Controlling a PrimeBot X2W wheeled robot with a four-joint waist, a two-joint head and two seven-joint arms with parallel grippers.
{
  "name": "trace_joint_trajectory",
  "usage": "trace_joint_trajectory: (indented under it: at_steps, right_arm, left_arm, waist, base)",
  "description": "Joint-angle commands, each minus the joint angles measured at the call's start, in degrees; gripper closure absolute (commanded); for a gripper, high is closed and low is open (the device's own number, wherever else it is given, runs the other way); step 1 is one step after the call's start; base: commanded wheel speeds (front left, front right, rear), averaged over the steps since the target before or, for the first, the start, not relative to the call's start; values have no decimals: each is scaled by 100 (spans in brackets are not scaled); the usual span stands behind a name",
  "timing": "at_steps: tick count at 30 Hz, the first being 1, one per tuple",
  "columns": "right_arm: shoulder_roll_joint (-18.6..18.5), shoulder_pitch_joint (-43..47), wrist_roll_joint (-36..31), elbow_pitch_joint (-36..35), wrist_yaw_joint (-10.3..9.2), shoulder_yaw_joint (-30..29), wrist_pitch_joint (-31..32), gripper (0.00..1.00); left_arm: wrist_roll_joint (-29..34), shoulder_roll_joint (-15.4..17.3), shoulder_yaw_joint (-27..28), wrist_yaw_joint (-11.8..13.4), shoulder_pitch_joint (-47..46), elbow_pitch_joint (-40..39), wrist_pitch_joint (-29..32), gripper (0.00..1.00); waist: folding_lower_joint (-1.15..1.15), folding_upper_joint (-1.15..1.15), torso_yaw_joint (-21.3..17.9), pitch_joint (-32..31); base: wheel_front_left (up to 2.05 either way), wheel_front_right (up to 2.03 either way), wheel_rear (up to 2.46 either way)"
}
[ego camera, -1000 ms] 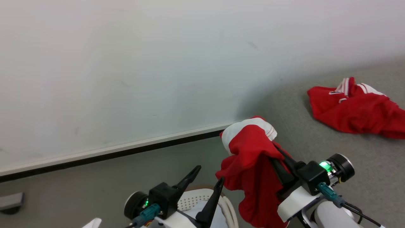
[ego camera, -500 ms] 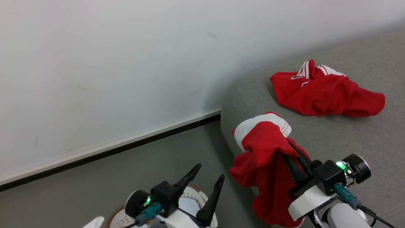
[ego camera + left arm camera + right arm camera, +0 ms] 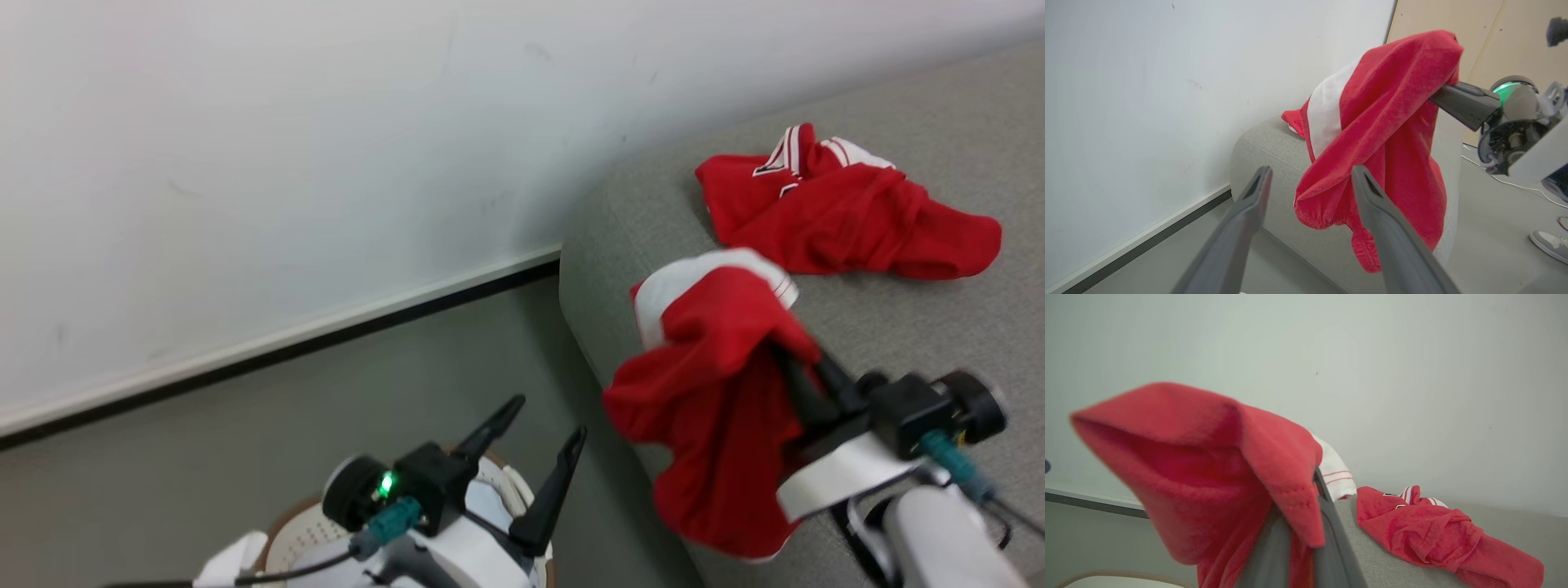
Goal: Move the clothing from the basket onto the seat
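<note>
The right gripper (image 3: 804, 384) is clamped on a red garment (image 3: 710, 359) over the seat (image 3: 898, 335) edge. The left gripper (image 3: 549, 416) gapes, basket (image 3: 302, 531) beneath.

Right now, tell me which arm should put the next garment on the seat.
Right. The right gripper is shut on a red garment, which hangs at the seat edge, near the other garment lying there. The left gripper is open and empty above the basket.

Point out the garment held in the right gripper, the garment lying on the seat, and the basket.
Held garment (image 3: 718, 359): head view, red fold below its white panel.
Lying garment (image 3: 849, 220): head view, middle of the crumpled red heap.
Basket (image 3: 306, 532): head view, perforated white wall.
</note>
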Motion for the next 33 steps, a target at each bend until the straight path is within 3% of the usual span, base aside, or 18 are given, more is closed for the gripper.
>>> trace_joint_trajectory:
  at_steps: [1, 7, 14, 17, 22, 27, 33]
  right_arm:
    - [-55, -177, 10, -38, -15, -88, -12, 100]
    - [-123, -1099, 332, 108, -15, -989, -64, 100]
    - [-797, -2862, 481, 595, -14, -2160, 197, 100]
    - [-1013, -3776, 396, 932, -15, -2916, 283, 100]
    - [-1389, -4874, -240, 1674, -15, -3997, 388, 100]
    - [-1579, -5152, -1029, 2362, -15, -4924, 334, 100]
    - [-1304, -4748, -1841, 3209, -15, -6052, -40, 100]
  left_arm:
    - [29, 67, 45, -21, -117, -25, 16, 0]
    - [213, 249, 68, -182, -761, -246, 245, 0]
    - [365, 383, 197, -336, -1577, -398, 363, 0]
    - [389, 446, 229, -396, -1862, -481, 387, 0]
    - [444, 459, 223, -487, -2257, -590, 357, 0]
    - [442, 326, 193, -458, -2462, -683, 208, 0]
    - [413, 219, 175, -384, -2429, -521, -14, 0]
  waist:
    - [0, 0, 48, 214]
    - [0, 0, 344, 1177]
    - [0, 0, 732, 2290]
    - [0, 0, 849, 2745]
    - [0, 0, 1127, 3371]
    - [0, 0, 1398, 3783]
    - [0, 0, 1622, 3934]
  base:
    - [0, 0, 0]
    - [0, 0, 0]
    - [0, 0, 0]
    - [0, 0, 0]
    - [0, 0, 0]
    - [0, 0, 0]
    - [0, 0, 0]
